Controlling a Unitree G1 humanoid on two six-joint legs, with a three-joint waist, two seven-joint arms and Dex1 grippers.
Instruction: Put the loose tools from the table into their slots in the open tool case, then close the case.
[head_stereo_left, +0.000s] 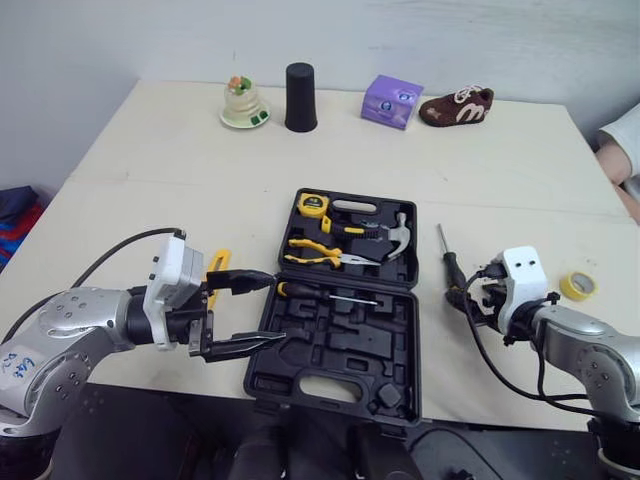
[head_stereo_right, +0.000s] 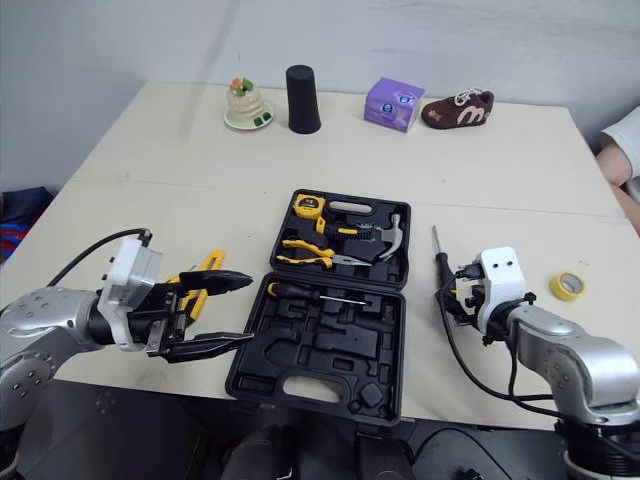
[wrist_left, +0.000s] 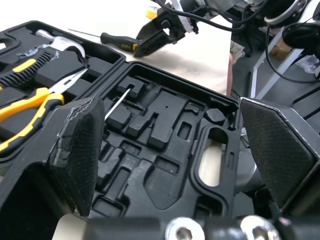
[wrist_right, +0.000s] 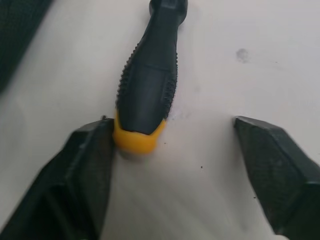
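You're partway: tool case (head_stereo_left: 340, 345) open, some slots filled; screwdriver (head_stereo_left: 450, 262) on the table right of it, right gripper (wrist_right: 170, 125) wide open around its butt, gripping nothing; left gripper (head_stereo_right: 248, 311) open, empty, beside loose yellow-handled tool (head_stereo_right: 195, 275); closing pending.

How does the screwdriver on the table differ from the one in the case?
The table screwdriver lies right of the case, shaft pointing away from the robot; the case screwdriver lies crosswise inside it. The open right gripper brackets the table screwdriver's handle; the case screwdriver is untouched. Both have black, yellow-ended handles.
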